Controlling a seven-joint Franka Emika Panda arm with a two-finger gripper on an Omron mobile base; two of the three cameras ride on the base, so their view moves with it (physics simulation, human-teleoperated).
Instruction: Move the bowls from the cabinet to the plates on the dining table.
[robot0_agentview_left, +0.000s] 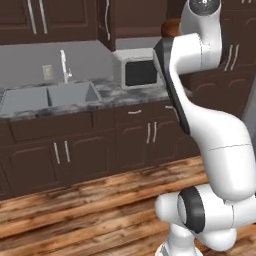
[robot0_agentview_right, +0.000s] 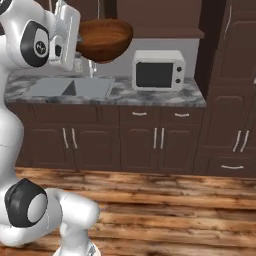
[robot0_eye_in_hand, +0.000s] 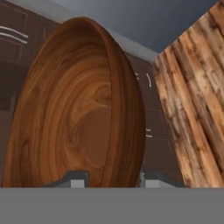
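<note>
My gripper (robot0_eye_in_hand: 113, 180) is shut on the rim of a glossy reddish-brown wooden bowl (robot0_eye_in_hand: 74, 118), with one fingertip on each side of its wall. In the right base view the bowl (robot0_agentview_right: 106, 39) hangs high in the air above the sink counter, held by its left edge and roughly level. A small part of the bowl (robot0_agentview_left: 171, 27) shows behind my upper arm in the left base view. The dark brown wall cabinet (robot0_agentview_left: 55, 20) with silver bar handles runs along the top, and one door (robot0_agentview_left: 106, 22) stands open. The plates and the dining table are out of view.
A white microwave (robot0_agentview_right: 158, 69) stands on the marble sink counter (robot0_agentview_right: 150, 95), right of the sink (robot0_agentview_left: 47, 95) and faucet (robot0_agentview_left: 64, 65). Lower cabinets (robot0_agentview_right: 140, 140) line the wall, with a tall cabinet (robot0_agentview_right: 230, 85) at the right. Wooden floor (robot0_agentview_right: 175, 215) lies in front.
</note>
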